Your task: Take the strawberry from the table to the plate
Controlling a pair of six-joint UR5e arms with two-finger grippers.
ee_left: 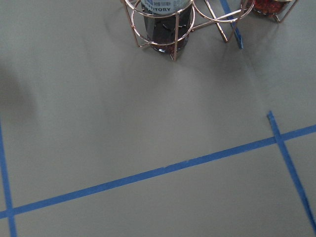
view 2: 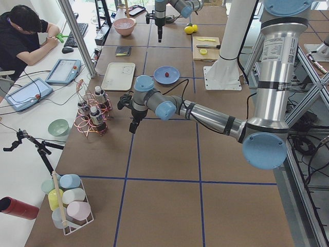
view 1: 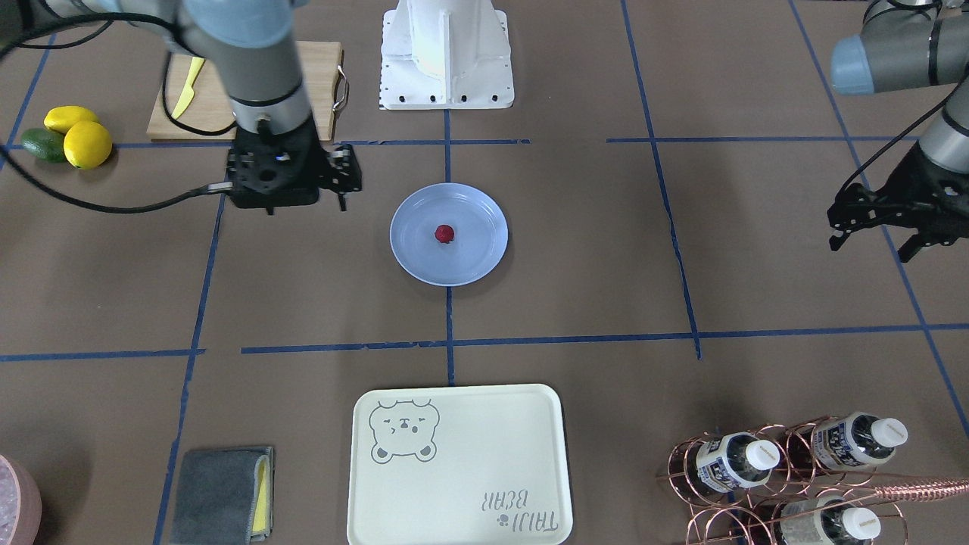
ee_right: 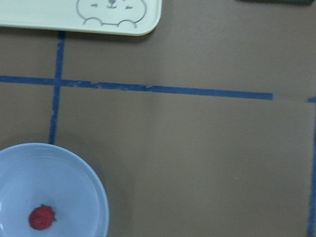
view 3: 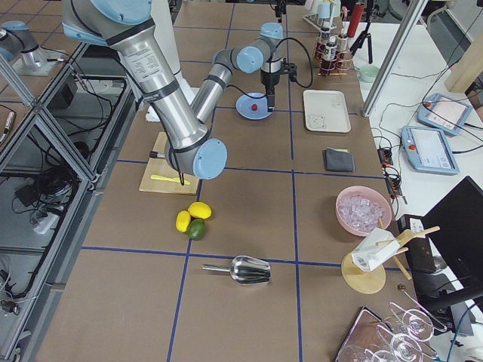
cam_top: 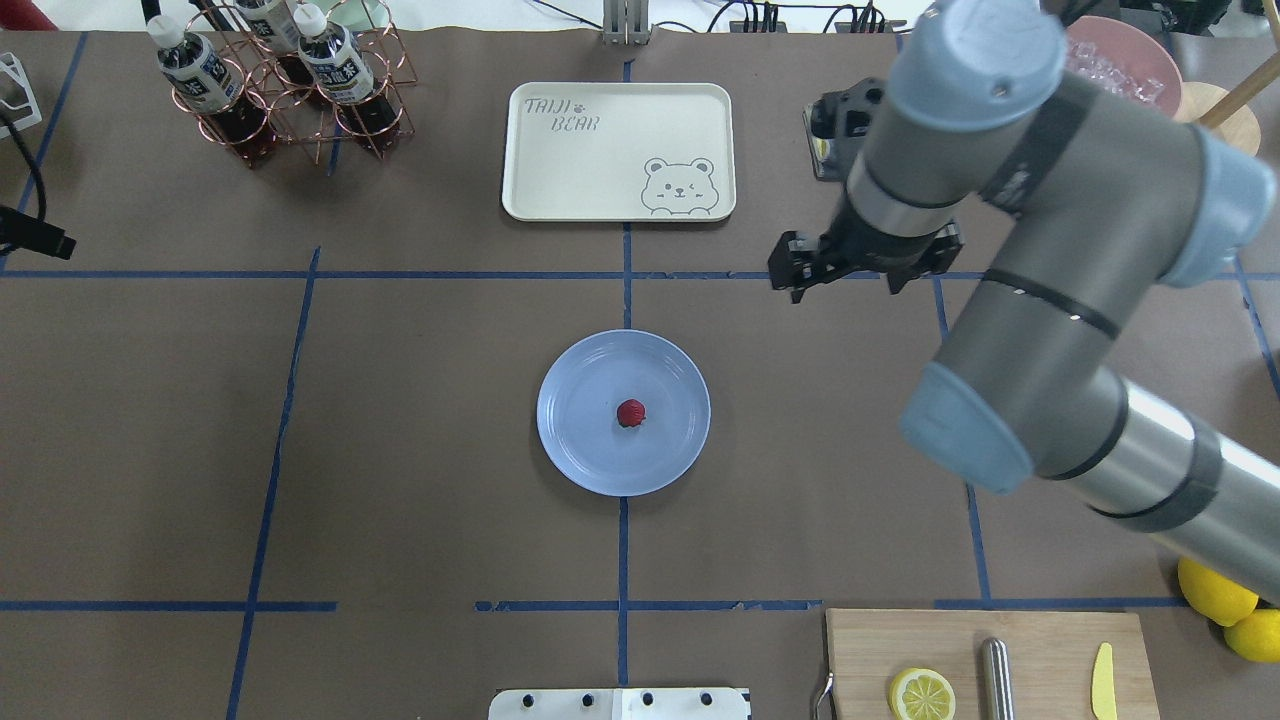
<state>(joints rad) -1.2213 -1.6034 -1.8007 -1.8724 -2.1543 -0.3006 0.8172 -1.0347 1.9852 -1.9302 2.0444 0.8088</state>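
A small dark-red strawberry (view 1: 444, 234) (cam_top: 631, 412) (ee_right: 41, 217) lies near the middle of the round light blue plate (view 1: 473, 253) (cam_top: 585, 445) (ee_right: 74, 182), which sits at the centre of the brown-paper table (view 1: 590, 250). My right gripper (view 1: 306, 208) (cam_top: 843, 290) hangs above the table beside the plate, pointing down, open and holding nothing. It is apart from both plate and berry. Far off at the table's other end, my left gripper (view 1: 870, 246) (view 2: 131, 123) hovers open and holds nothing, close to the bottle rack.
A cream bear tray (view 1: 454, 469) lies beyond the plate, and a copper rack of bottles (view 1: 787, 477) stands near the left gripper. A cutting board (view 1: 322, 76), two lemons (view 1: 87, 144) with an avocado (view 1: 42, 145), and a grey cloth (view 1: 219, 492) are on the right arm's side.
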